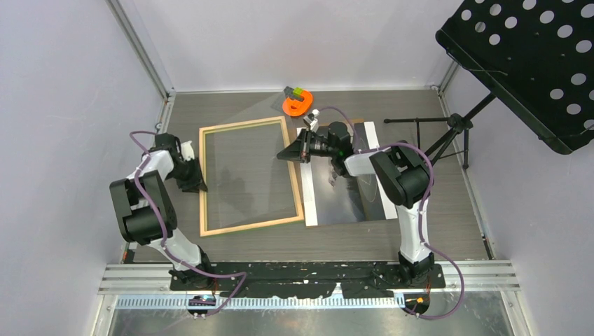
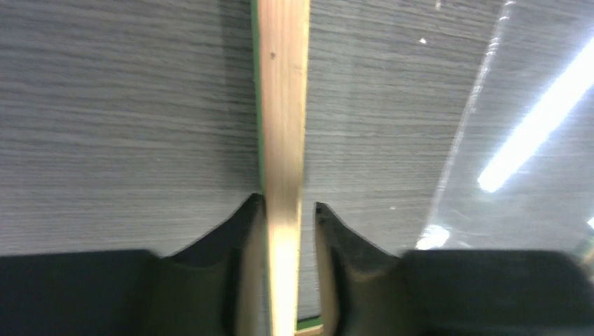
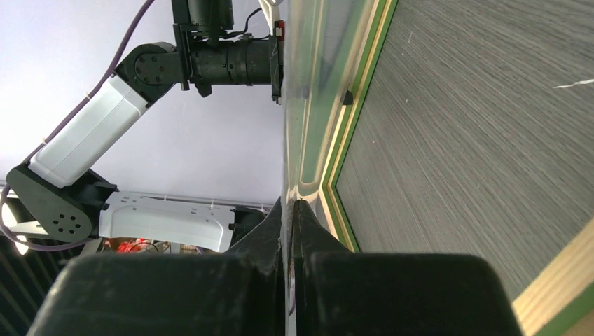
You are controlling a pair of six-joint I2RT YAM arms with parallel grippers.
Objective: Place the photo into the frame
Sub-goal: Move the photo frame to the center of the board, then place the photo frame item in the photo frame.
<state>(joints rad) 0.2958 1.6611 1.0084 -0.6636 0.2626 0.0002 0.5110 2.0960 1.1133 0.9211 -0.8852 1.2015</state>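
My left gripper (image 2: 288,206) narrowly straddles the thin pale-wood rectangular frame's (image 1: 252,225) left rail; my right gripper (image 3: 287,203) pinches its clear glazing pane (image 3: 315,84). I should open left, then back it away.

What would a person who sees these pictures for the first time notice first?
Probably the large pale wood frame lying mid-table, the left hand astride its left rail, the right hand pinching a clear pane at its right rail. Next, the dark photo right of it and the black perforated stand at top right.
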